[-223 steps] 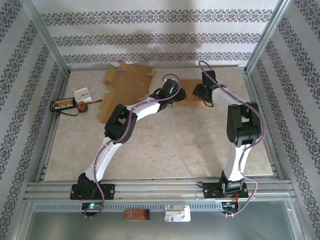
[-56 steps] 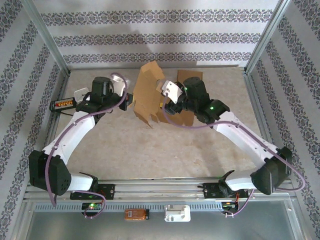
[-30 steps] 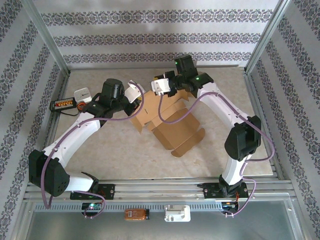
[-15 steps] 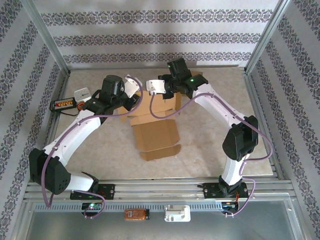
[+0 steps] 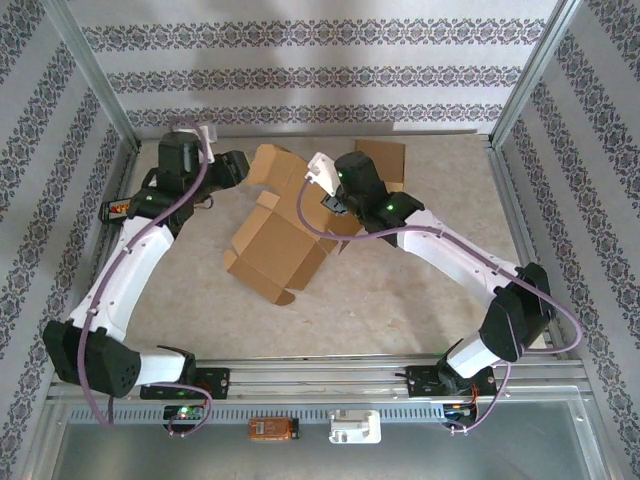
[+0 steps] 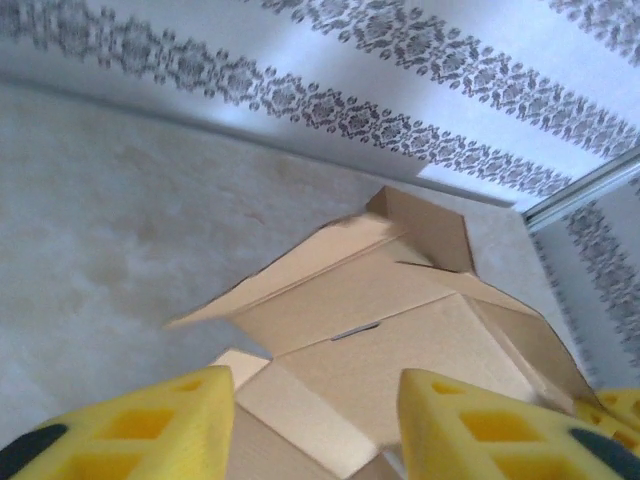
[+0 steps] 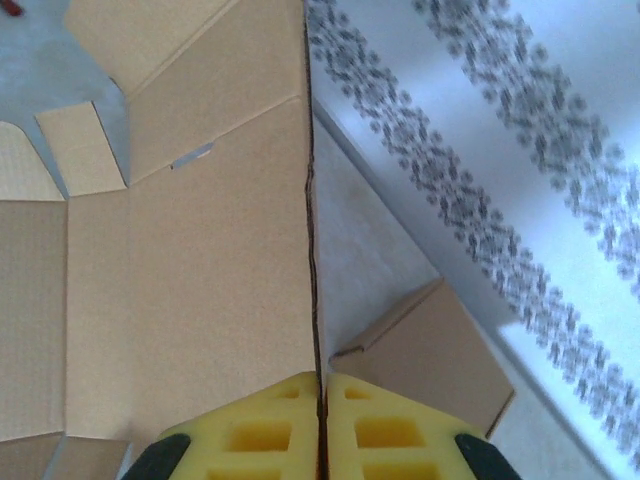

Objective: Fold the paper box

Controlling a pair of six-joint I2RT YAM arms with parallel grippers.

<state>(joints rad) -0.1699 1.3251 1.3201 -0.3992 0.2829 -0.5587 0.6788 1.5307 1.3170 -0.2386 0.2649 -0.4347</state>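
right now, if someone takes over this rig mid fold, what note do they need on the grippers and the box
The left gripper is open, pointed at the paper box and gripping nothing.
The right gripper is shut on the thin edge of one box panel.
The box hangs in the air over mid-table, tilted, with its flaps splayed. A separate cardboard piece lies flat at the back of the table.
Done: no walls are folded up yet.
Left: fold up the walls, tuck the flaps, close it.

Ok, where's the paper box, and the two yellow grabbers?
paper box (image 5: 278,242), top view, its big flat brown panel.
right gripper (image 7: 321,398), right wrist view, where its yellow pads pinch the box edge.
left gripper (image 6: 315,405), left wrist view, the gap between its open pads.
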